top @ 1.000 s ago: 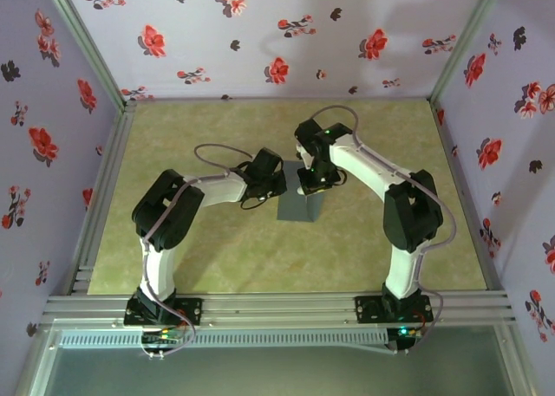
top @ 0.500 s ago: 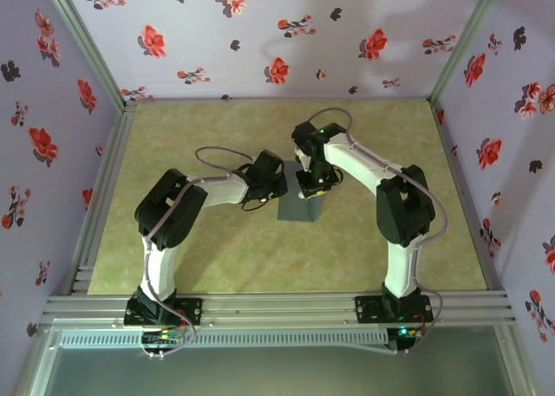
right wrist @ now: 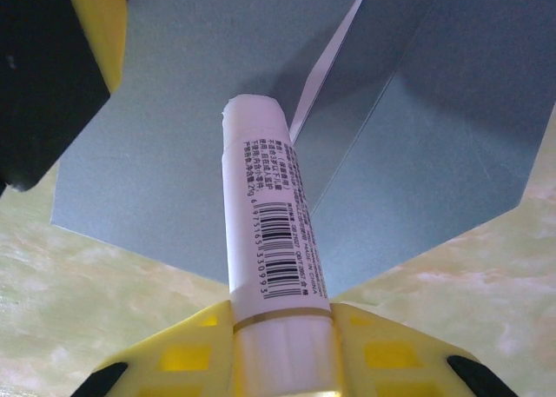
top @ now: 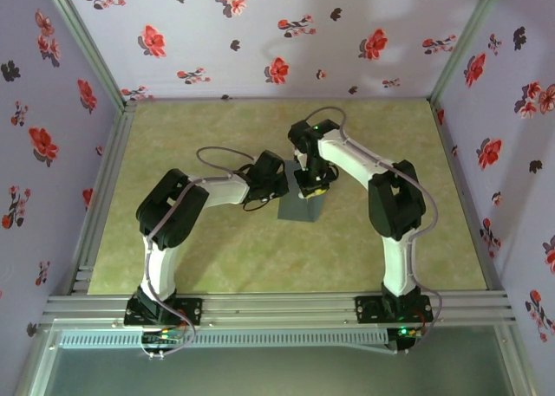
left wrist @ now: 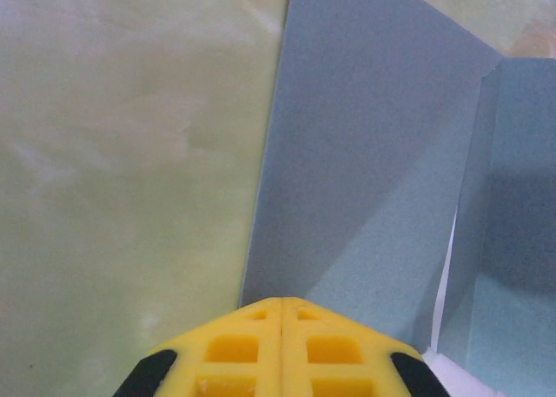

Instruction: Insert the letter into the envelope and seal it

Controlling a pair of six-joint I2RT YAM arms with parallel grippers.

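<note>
Right wrist: letter (right wrist: 334, 58) sits mostly inside the envelope (right wrist: 174, 136), flap open, not sealed yet. Looks like the right gripper (right wrist: 280, 320) is clamped on a glue stick (right wrist: 265, 223), and the left gripper (left wrist: 282, 308) is pinched together.

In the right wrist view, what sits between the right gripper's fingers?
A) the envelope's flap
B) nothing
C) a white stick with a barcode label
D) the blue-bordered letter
C: the white stick, with its barcode label showing, is clamped in the right gripper, and its tip is over the grey envelope.
</note>
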